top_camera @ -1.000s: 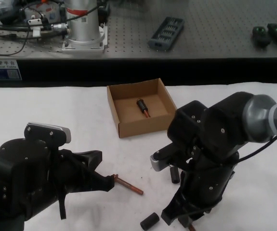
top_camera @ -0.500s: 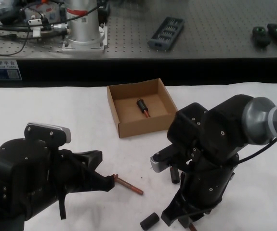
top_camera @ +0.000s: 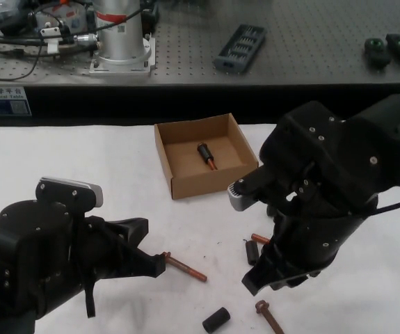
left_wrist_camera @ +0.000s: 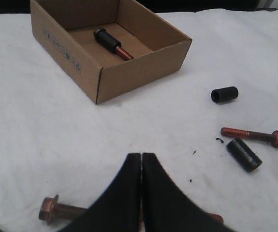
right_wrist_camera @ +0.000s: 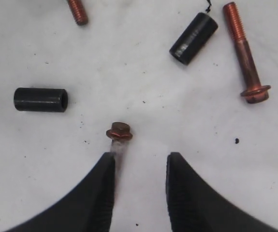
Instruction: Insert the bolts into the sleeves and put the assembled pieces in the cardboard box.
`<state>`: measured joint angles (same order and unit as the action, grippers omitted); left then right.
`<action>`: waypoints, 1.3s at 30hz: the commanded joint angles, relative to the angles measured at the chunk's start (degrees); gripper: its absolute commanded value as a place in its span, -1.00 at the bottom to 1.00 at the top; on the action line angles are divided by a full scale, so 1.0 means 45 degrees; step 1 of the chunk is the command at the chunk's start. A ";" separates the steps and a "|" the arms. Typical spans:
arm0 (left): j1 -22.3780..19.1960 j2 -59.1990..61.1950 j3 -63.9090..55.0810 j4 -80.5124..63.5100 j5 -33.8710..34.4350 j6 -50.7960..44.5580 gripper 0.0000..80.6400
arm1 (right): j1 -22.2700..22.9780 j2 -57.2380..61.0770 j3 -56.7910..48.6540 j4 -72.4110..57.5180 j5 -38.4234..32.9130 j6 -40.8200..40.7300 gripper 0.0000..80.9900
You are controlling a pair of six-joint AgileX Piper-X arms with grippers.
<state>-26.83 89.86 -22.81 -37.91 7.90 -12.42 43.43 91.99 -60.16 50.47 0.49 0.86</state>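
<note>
Bench (top_camera: 81, 160): covered by a white cloth, slightly fuzzy and creased.
Bolts: copper-coloured metal with threaded shanks and flanged hex heads, all lying loose on the cloth.
Sleeves: short matte-black hollow cylinders. The first sleeve (right_wrist_camera: 40, 99) lies on its side, apart from the others. The second sleeve (right_wrist_camera: 194, 38) lies just beside the far bolt (right_wrist_camera: 245, 52).
Left end effector (left_wrist_camera: 141, 162): smooth, curved black fingers pressed together with only a thin seam between them, holding nothing. The left bolt (left_wrist_camera: 56, 211) lies crosswise behind the fingers, its head out on one side and its tip on the other. Whether they touch it I cannot tell.
Right end effector (right_wrist_camera: 141, 162): fingers spread apart with bare cloth between them, holding nothing. The near bolt (right_wrist_camera: 119, 131) lies just off one fingertip with its head turned toward the finger. Contact cannot be judged.
Cardboard box (left_wrist_camera: 139, 67): plain brown, open-topped, with low walls, standing on the cloth beyond both arms. Inside, one assembled piece (left_wrist_camera: 110, 42) lies flat on the box floor, a black sleeve with a copper shank sticking out of one end.
</note>
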 commanded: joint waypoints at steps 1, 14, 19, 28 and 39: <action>-0.0047 -0.0136 -0.0131 -0.0183 0.0064 0.0089 -0.98 | 0.0012 -0.0156 0.0085 -0.0204 0.0064 -0.0114 -0.36; -0.0047 -0.0136 -0.0131 -0.0183 0.0064 0.0089 -0.98 | 0.0012 -0.0118 0.1591 -0.1818 -0.0109 -0.0069 -0.36; -0.0047 -0.0136 -0.0131 -0.0183 0.0064 0.0089 -0.98 | 0.0012 -0.0079 0.1801 -0.2155 -0.0838 0.0150 -0.36; -0.0047 -0.0136 -0.0131 -0.0183 0.0064 0.0089 -0.98 | 0.0012 0.0378 0.1801 -0.2550 -0.0776 0.0080 -0.36; -0.0047 -0.0136 -0.0131 -0.0183 0.0064 0.0089 -0.98 | -0.0022 0.2326 0.1801 -0.2583 0.0549 -0.0191 -0.36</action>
<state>-26.83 89.86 -22.81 -37.91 7.90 -12.42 43.43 98.83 -52.94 39.87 -1.48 0.42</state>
